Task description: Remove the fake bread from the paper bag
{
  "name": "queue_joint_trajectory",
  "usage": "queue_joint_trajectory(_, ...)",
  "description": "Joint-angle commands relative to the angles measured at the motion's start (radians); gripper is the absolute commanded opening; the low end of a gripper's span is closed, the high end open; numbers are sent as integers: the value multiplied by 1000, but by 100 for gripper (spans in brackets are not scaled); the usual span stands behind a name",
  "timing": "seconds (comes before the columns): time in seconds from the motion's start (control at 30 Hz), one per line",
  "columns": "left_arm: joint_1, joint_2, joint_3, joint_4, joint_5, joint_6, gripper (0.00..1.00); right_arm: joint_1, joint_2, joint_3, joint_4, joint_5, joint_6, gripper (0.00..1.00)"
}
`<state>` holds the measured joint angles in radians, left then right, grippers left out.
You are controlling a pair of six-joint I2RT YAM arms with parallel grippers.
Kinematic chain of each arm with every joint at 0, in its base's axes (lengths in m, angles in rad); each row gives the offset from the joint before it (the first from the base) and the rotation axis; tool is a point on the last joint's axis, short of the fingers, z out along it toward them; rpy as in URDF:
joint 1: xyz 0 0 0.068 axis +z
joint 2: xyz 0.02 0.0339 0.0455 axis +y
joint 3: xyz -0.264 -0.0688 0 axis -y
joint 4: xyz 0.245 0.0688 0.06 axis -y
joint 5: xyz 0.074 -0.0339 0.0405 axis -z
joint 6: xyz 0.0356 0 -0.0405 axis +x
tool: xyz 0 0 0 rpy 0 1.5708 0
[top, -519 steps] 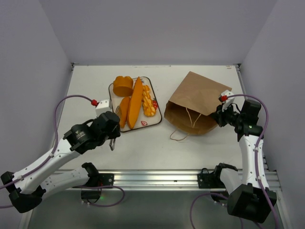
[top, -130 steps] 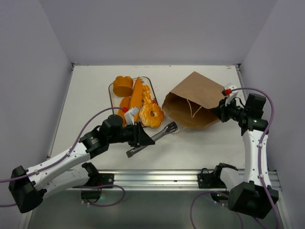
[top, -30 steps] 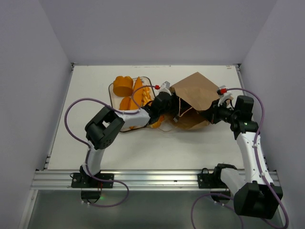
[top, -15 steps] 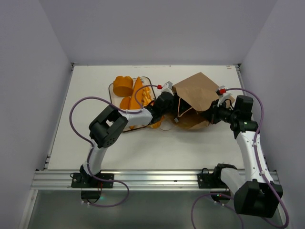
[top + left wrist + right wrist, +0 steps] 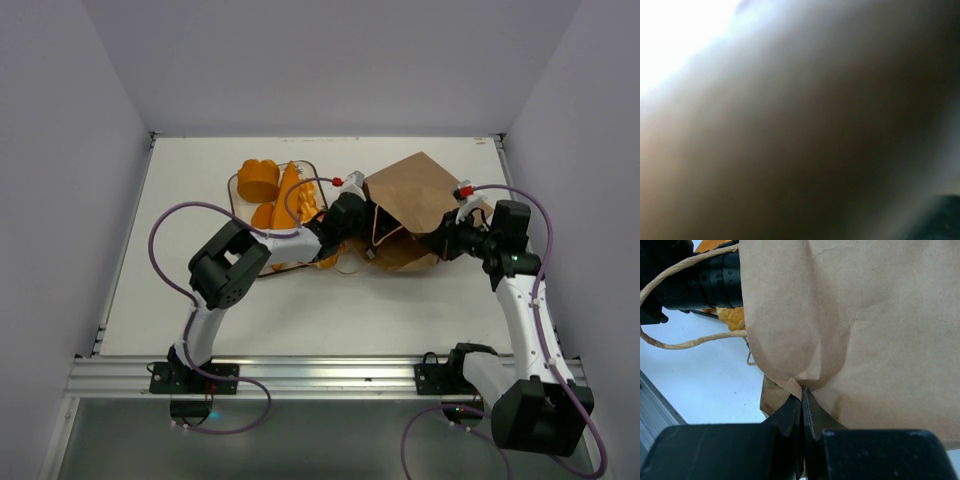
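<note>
The brown paper bag (image 5: 412, 195) lies on its side at centre right, mouth to the left. My left gripper (image 5: 366, 232) reaches into that mouth and its fingers are hidden inside. The left wrist view shows only a dark blur. My right gripper (image 5: 442, 242) is shut on the bag's right edge, pinching a paper fold (image 5: 802, 390). Several orange fake breads lie on the tray, among them a round bun (image 5: 258, 181) and a long baguette (image 5: 289, 192). One more bread (image 5: 325, 262) shows just under the left wrist, and also in the right wrist view (image 5: 732, 317).
The white tray (image 5: 232, 192) stands left of the bag. The bag's twisted paper handles (image 5: 685, 342) loop around the left wrist (image 5: 705, 277). The left arm's elbow (image 5: 225, 275) and purple cable rise over the table's left half. Grey walls enclose three sides.
My left wrist has pushed slightly further right into the bag's mouth over the last second. The right gripper keeps its hold on the bag, which has hardly moved.
</note>
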<state>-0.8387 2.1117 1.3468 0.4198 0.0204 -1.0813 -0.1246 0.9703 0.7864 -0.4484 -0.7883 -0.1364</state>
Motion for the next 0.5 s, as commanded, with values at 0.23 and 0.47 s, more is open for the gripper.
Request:
queue_joint_trajectory(0.23,-2,-62,11,16,-14,81,0,13,-4,20,-12,12,8,0)
queue_joint_trajectory(0.47,-3,-131,-35,-44,-4,124,0,13,-1,22,22,113,38,0)
